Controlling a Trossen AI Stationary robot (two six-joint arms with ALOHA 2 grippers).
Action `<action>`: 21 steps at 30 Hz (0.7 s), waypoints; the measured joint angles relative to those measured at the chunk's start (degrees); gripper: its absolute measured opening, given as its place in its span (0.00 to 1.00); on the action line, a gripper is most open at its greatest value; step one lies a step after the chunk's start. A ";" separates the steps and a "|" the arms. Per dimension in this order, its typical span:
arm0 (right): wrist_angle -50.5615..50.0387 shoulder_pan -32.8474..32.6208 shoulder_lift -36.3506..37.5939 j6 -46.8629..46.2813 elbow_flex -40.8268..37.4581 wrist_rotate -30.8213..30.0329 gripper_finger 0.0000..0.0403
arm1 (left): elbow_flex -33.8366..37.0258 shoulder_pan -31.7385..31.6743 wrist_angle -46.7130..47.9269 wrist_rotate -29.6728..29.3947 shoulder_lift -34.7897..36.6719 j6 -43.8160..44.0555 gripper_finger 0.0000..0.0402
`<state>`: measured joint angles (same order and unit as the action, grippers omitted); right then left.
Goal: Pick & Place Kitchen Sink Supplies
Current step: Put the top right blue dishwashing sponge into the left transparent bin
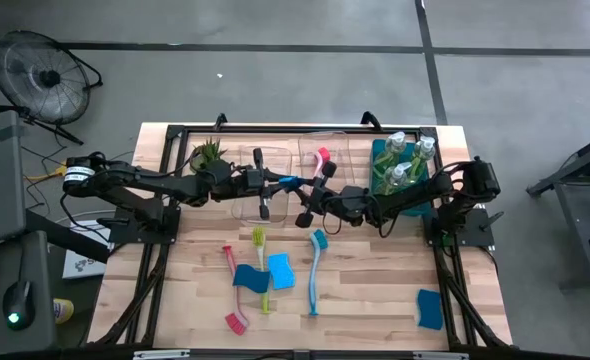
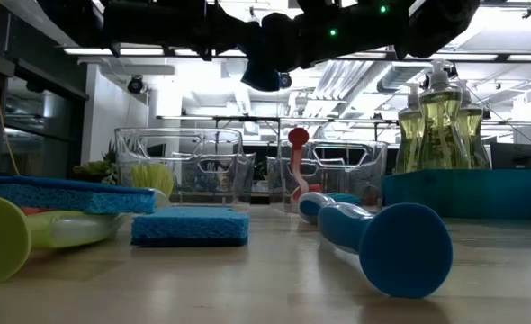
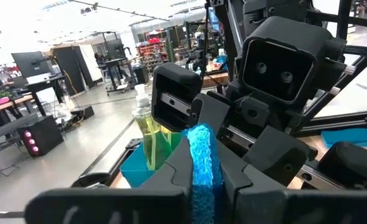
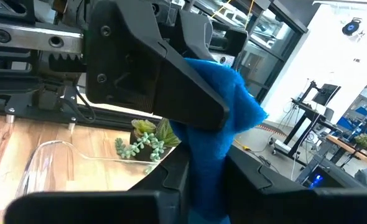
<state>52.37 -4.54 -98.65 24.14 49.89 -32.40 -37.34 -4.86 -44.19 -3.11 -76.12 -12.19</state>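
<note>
A blue sponge (image 1: pixel 290 182) hangs in the air over the clear bins (image 1: pixel 275 165) at the table's far middle. My left gripper (image 1: pixel 278 183) comes at it from the left and my right gripper (image 1: pixel 308 193) from the right, and the left is shut on it while the right is starting to open. On the near half of the table lie other blue sponges (image 1: pixel 280 270) (image 1: pixel 430 308), a teal brush (image 1: pixel 316 270), a yellow-green brush (image 1: pixel 261 265) and a red brush (image 1: pixel 233 290). Another red brush (image 1: pixel 324 160) leans in a clear bin. Soap bottles (image 1: pixel 400 160) stand in the teal bin (image 1: pixel 380 175). My left gripper pinches the sponge's left end (image 3: pixel 202 165) between its two fingers (image 3: pixel 174 171), coming level from the table's left. The sponge stands on edge, clear of the table and bins. My right gripper has the sponge's right end (image 4: pixel 205 168) between its two fingers (image 4: pixel 171 171), coming level from the table's right. The left gripper's finger (image 4: pixel 165 81) covers part of the sponge beyond.
A small potted plant (image 1: pixel 207 155) stands at the far left beside the clear bins. A third sponge (image 1: pixel 250 278) lies among the brushes. The near right of the table between the teal brush and the lone sponge is bare wood.
</note>
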 joint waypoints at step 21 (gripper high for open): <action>-8.54 -0.99 3.11 -6.32 0.00 -3.30 0.60 | -0.03 -4.09 8.41 1.61 4.43 -4.46 0.04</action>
<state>43.83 -5.52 -95.54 17.82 49.89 -35.70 -37.38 -8.96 -35.78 -1.51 -71.69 -16.65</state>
